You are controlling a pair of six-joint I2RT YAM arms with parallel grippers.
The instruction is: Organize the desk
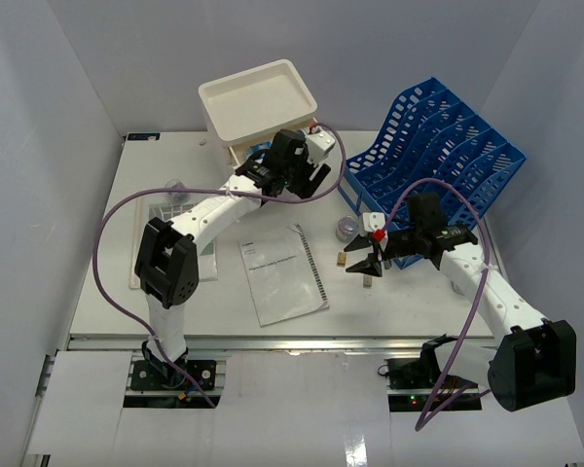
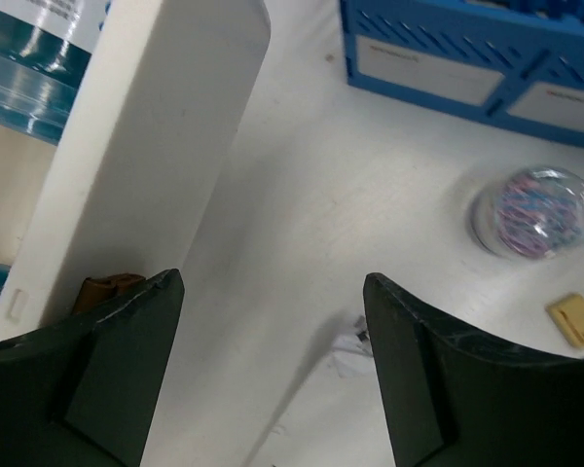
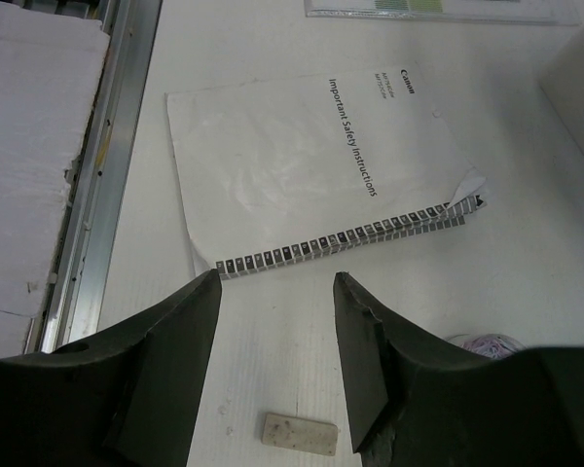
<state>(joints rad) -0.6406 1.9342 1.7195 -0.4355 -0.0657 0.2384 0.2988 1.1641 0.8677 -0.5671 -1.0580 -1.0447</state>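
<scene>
The left claw (image 2: pixel 273 282) was held wide and empty beside the drawer box (image 2: pixel 156 126), toward the far middle of the tabletop (image 1: pixel 399 306), which was spread under both arms. The booklet (image 1: pixel 282 277) was laid near the middle, with its spine turned to the right. The right claw (image 3: pixel 277 282) was held half open and empty above an eraser (image 3: pixel 300 433). The eraser was seen just beneath it, its long axis set across the gap. That arm was judged the nearer. Bare room was seen around the eraser, and the rail (image 3: pixel 107 175) was well apart.
</scene>
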